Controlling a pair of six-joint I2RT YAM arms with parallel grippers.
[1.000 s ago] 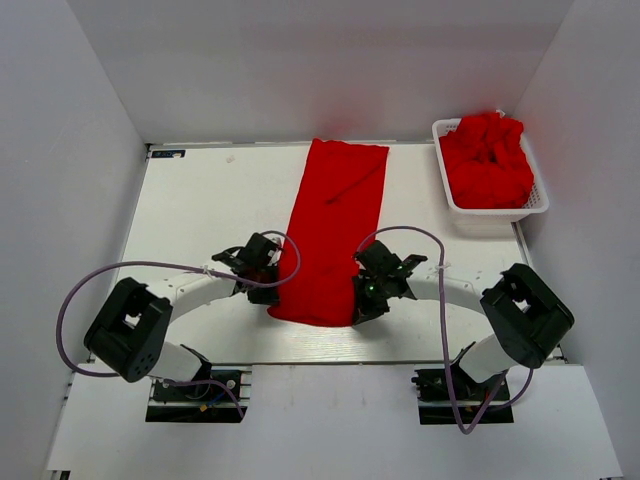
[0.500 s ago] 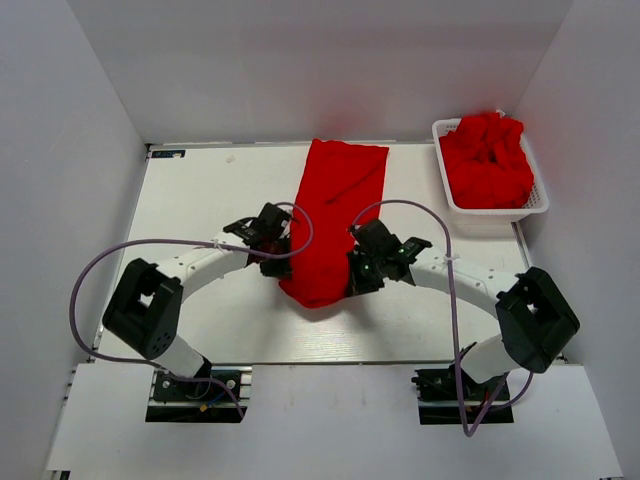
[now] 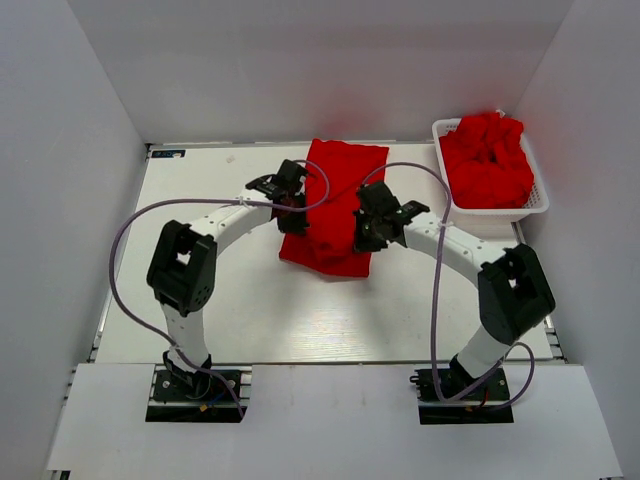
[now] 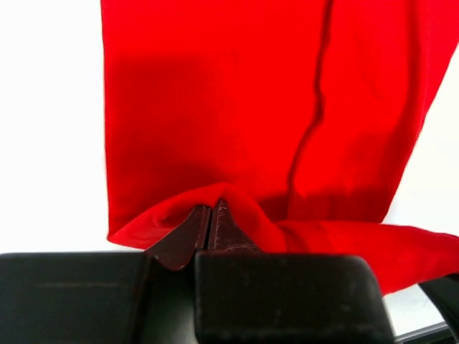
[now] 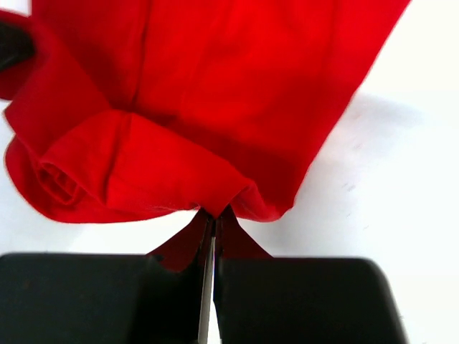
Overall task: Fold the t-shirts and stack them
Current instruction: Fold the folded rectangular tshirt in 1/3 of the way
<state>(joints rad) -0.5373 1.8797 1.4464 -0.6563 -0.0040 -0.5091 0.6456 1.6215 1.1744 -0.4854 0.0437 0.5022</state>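
top: t-shirt (image 3: 335,170) mid-tabletop (image 3: 250,300), near edge doubled toward 12 o'clock (a second ago it lay flat) | left wrist: left claw (image 4: 210,215) clenched on the fold | right wrist: right claw (image 5: 211,218) clenched likewise, rolled layers at 9 o'clock

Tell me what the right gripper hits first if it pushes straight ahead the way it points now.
The t-shirt itself: the right gripper is shut on its folded edge, and more red cloth fills the line ahead. Depth beyond it is unclear.
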